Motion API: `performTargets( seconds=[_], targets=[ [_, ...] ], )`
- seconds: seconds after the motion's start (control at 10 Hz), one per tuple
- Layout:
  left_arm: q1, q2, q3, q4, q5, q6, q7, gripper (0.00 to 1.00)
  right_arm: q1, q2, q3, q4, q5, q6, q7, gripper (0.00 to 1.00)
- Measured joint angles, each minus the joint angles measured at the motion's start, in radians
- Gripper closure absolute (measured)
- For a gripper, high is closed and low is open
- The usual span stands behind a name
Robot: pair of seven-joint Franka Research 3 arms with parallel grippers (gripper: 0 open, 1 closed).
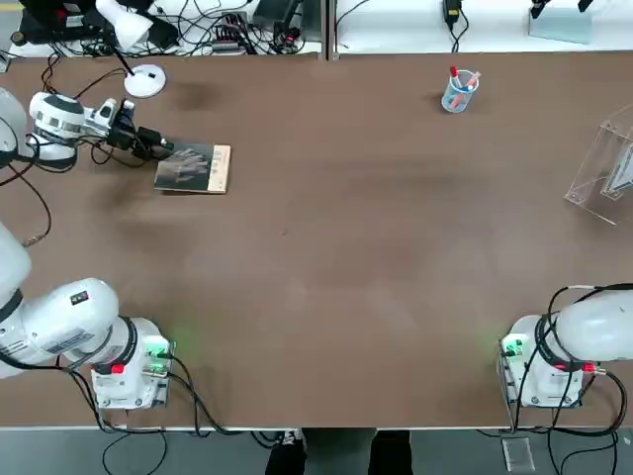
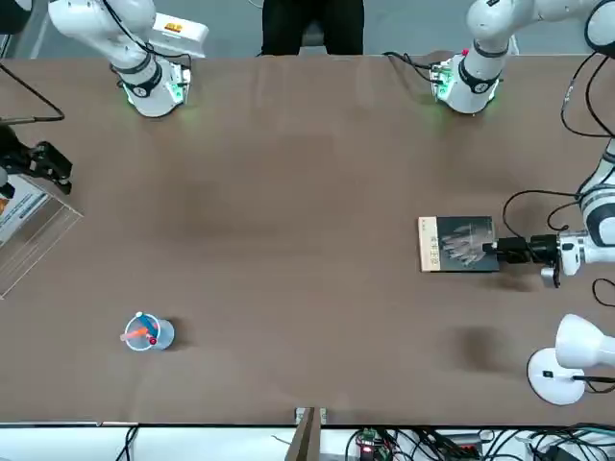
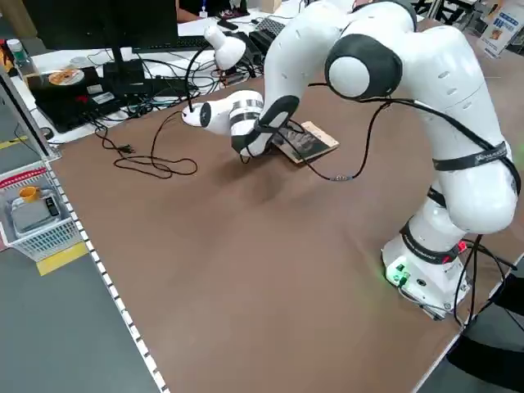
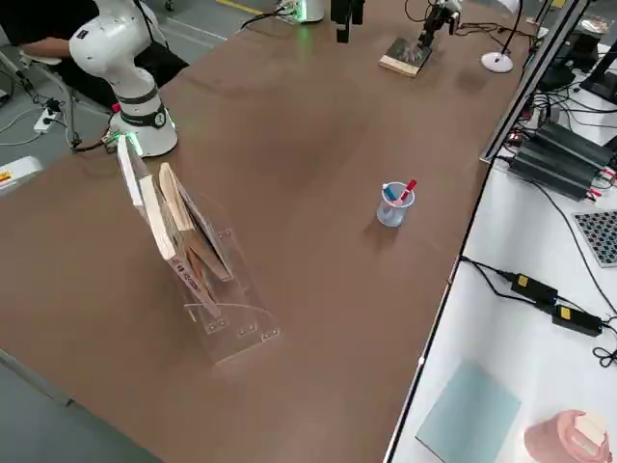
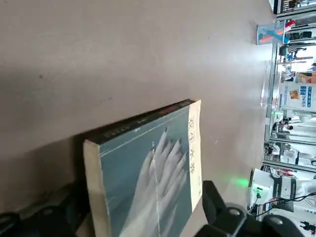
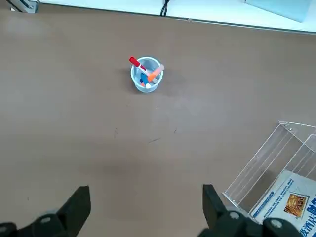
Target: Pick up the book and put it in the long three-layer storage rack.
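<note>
With 12 o'clock as the tabletop's (image 1: 326, 257) far side from the robot, the book (image 1: 188, 169) is lying face up toward 10 o'clock, outside the rack. Its dark cover is showing a pale hand, and its tan strip is running along the 3 o'clock edge. The left pincer (image 5: 147, 197) is reaching in from the book's 10 o'clock side, its fingers standing wide with the book showing between them; whether they are touching it, I cannot tell.

The long three-layer storage rack (image 1: 605, 178), clear and slanted, is standing between 2 and 3 o'clock, well apart from the book, and is already carrying other books (image 4: 178, 227). The right pincer (image 6: 147, 190) is hovering near the rack, over toward the 3 o'clock side, standing wide and holding nothing.

A clear cup of pens (image 1: 460, 91) is standing between 1 and 2 o'clock, and a white lamp (image 1: 145, 81) is standing just beyond the book's 11 o'clock corner.
</note>
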Motion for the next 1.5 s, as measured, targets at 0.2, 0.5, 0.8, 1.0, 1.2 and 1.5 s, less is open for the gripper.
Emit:
performTargets(
  seconds=[0.2,0.5,0.8,1.0,1.2,1.5],
  targets=[
    [0.0,0.002,-0.001,0.0,-0.003,0.0,0.001,0.03,0.0,0.0,0.0,0.0,0.0,0.0,0.0,0.0],
    [0.0,0.004,-0.001,0.0,-0.008,0.0,0.019,0.04,0.0,0.0,0.0,0.0,0.0,0.0,0.0,0.0],
    [0.002,0.014,-0.001,0.007,-0.009,-0.005,0.035,0.05,0.0,0.0,0.0,0.0,0.0,0.0,0.0,0.0],
    [0.007,0.022,0.0,0.016,-0.009,-0.019,0.047,0.07,0.0,0.0,0.0,0.0,0.0,0.0,0.0,0.0],
    [0.01,0.027,0.001,0.022,-0.009,-0.029,0.056,0.08,0.0,0.0,0.0,0.0,0.0,0.0,0.0,0.0],
    [0.011,0.032,0.003,0.029,-0.009,-0.034,0.06,0.16,0.0,0.0,0.0,0.0,0.0,0.0,0.0,0.0]
  ],
)
